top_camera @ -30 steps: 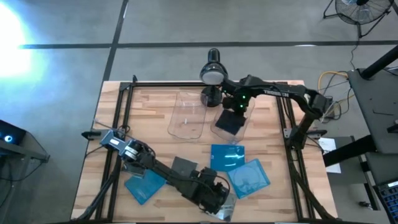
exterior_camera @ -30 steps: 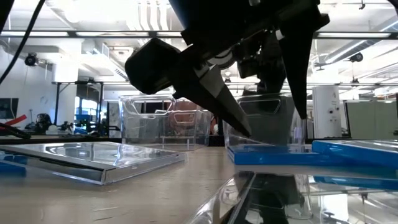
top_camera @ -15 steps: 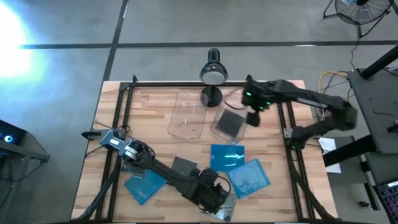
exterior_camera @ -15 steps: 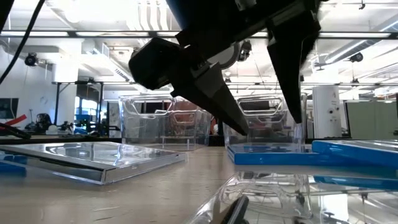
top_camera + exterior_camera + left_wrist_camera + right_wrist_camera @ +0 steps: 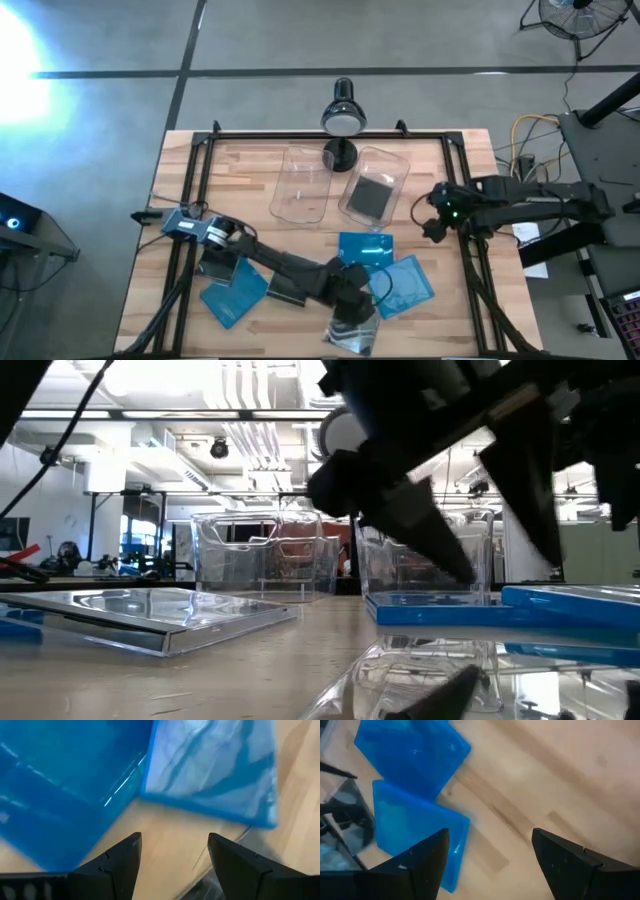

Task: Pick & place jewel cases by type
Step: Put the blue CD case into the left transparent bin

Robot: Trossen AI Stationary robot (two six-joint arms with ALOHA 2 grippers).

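Two bright blue square plastic jewel cases [image 5: 365,250] [image 5: 402,286] are seen overlapping at the near right of the wooden desk [image 5: 240,180], and a third blue case [image 5: 233,296] lies at the near left. A dark grey case [image 5: 372,196] lies inside the right one of two clear plastic rectangular bins [image 5: 390,165] at the far middle. The left pincer [image 5: 172,857] is held open and empty over the two blue cases. The right pincer [image 5: 490,852] is held open and empty at the desk's right side.
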